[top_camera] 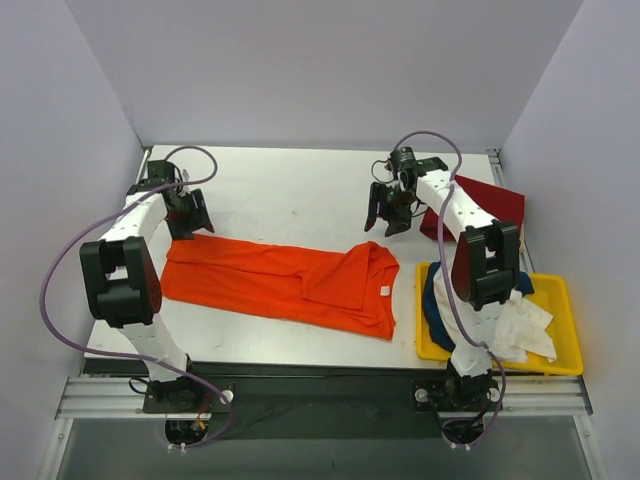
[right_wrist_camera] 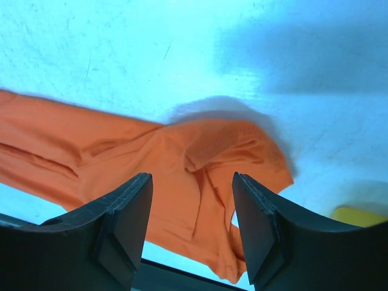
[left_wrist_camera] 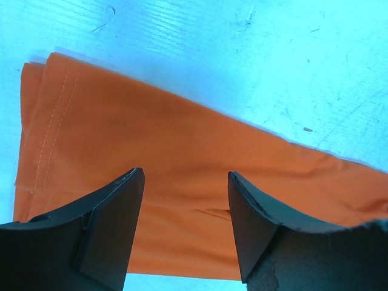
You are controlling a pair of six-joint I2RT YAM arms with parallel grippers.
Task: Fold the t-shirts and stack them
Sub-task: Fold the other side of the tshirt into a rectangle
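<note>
bright orange cloth t-shirt (top_camera: 270, 280) lies flat mid-table, folded into a long strip running left-right, collar end on the right with a small white label (top_camera: 383, 290) showing. left gripper (top_camera: 190, 222) is over the strip's left hem end, jaws apart, nothing between them; its wrist view shows the stitched hem beside the fingers (left_wrist_camera: 115, 230). right gripper (top_camera: 386, 212) is just behind the collar end, jaws spread too, empty. can't tell if either touches cloth. dark red cloth t-shirt (top_camera: 495, 205) lies at the right rear of the white table (top_camera: 290, 185). navy blue t-shirt (top_camera: 433, 300) and white t-shirt (top_camera: 522, 325) are bunched in the yellow plastic bin (top_camera: 556, 292), front right
</note>
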